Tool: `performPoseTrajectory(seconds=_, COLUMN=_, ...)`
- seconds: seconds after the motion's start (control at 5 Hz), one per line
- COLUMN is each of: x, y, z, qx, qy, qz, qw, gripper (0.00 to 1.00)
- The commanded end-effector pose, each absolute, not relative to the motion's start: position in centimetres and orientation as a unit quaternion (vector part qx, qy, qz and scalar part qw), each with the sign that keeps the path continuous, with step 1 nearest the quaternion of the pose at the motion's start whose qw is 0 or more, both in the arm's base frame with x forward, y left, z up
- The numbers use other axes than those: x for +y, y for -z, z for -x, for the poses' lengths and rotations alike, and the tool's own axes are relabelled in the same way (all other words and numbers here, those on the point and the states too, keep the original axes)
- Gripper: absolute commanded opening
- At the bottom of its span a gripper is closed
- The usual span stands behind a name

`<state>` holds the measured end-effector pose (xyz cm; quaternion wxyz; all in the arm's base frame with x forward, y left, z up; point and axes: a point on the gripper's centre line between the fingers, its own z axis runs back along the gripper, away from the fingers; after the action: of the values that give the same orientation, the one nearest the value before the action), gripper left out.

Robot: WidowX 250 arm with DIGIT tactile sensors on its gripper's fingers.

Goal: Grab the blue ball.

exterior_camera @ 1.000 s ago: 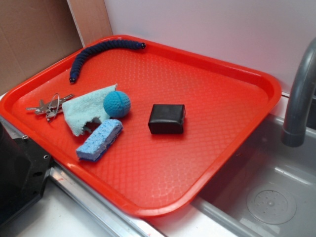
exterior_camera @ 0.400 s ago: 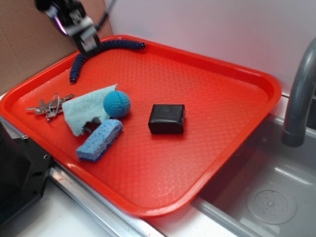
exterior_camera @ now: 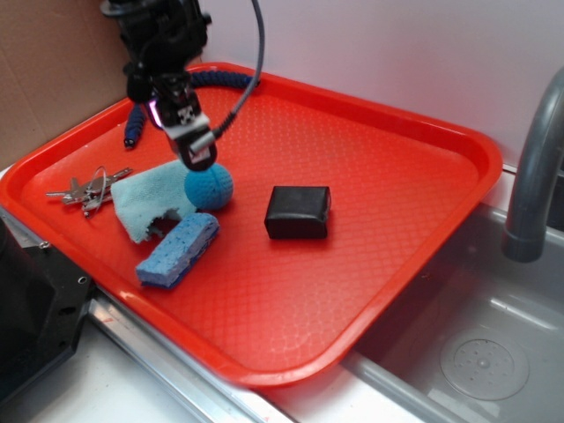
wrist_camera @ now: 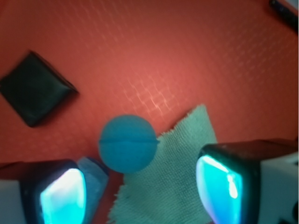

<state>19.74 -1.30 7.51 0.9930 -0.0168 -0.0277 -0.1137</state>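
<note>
Beside the steel sink, a textured red plastic tray [exterior_camera: 370, 167] held the clutter. On it sat the small round teal-blue ball [exterior_camera: 210, 186], touching the edge of a pale green cloth [exterior_camera: 150, 196], with a light-blue sponge [exterior_camera: 177, 250] just beside it and a black block [exterior_camera: 298, 211] nearby. The black gripper [exterior_camera: 199, 159] hung right over the ball, jaws spread wide — holding nothing. I judged the ball light, soft and prone to roll, so pinching across its middle looked safest.
</note>
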Motion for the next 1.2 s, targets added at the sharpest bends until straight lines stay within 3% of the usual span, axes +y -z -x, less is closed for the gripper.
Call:
performPoseTrajectory(seconds=0.0, x=-2.3, y=-4.4, z=-20.0, qx=-0.015, qy=0.137, qz=0.037, qw=0.990, gripper=1.00)
performPoseTrajectory(seconds=0.2, x=-3.7, y=-3.9, z=-19.6, qx=-0.014, qy=0.145, qz=0.034, qw=0.989, gripper=1.00)
performPoseTrajectory(seconds=0.4, x=-3.7, y=-3.5, z=-19.5, qx=-0.018, qy=0.132, qz=0.046, qw=0.990, gripper=0.00)
performPoseTrajectory(seconds=0.6, x=-3.7, y=-3.4, z=-19.4, qx=-0.020, qy=0.130, qz=0.047, qw=0.990, gripper=0.00)
performPoseTrajectory(seconds=0.8, x=-3.3, y=-5.2, z=-19.6, qx=-0.044, qy=0.118, qz=0.027, qw=0.992, gripper=0.00)
performPoseTrajectory(seconds=1.0, x=-1.7, y=-10.2, z=-20.3, qx=-0.076, qy=0.086, qz=0.011, qw=0.993, gripper=0.00)
